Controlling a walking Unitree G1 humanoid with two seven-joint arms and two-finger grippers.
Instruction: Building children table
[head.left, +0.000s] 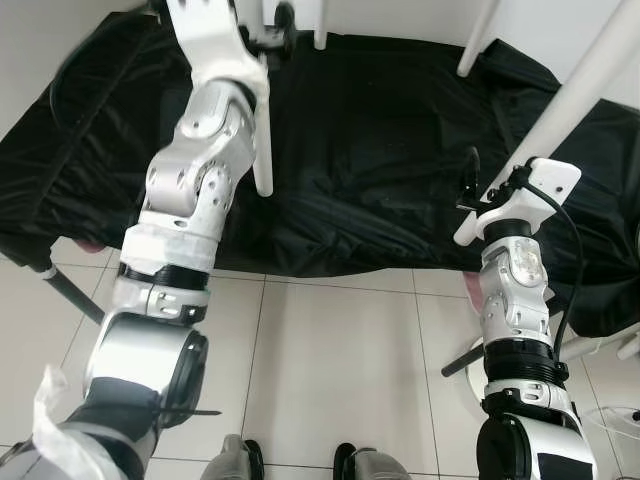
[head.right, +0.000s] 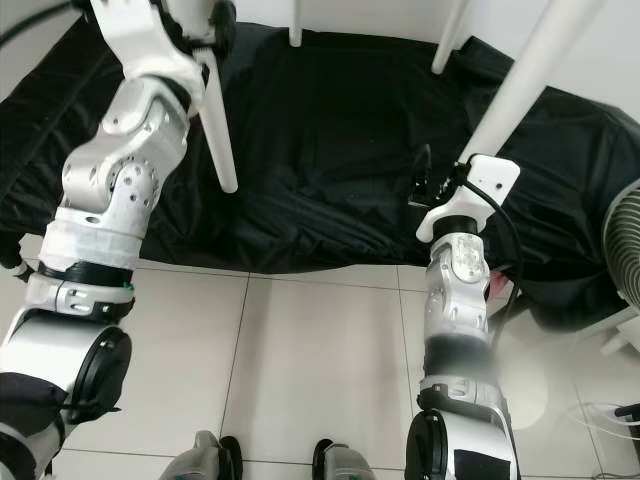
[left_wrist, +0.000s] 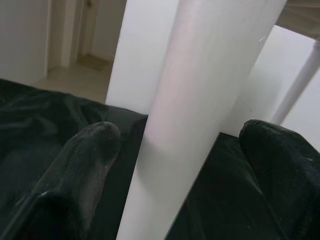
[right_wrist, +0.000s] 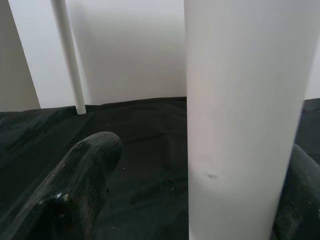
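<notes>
White table leg (left_wrist: 200, 100) between spread left gripper (left_wrist: 185, 165) fingers.

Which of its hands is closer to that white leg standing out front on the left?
Left. The left gripper has its fingers either side of that leg; the right gripper is across the black sheet at another leg.
</notes>
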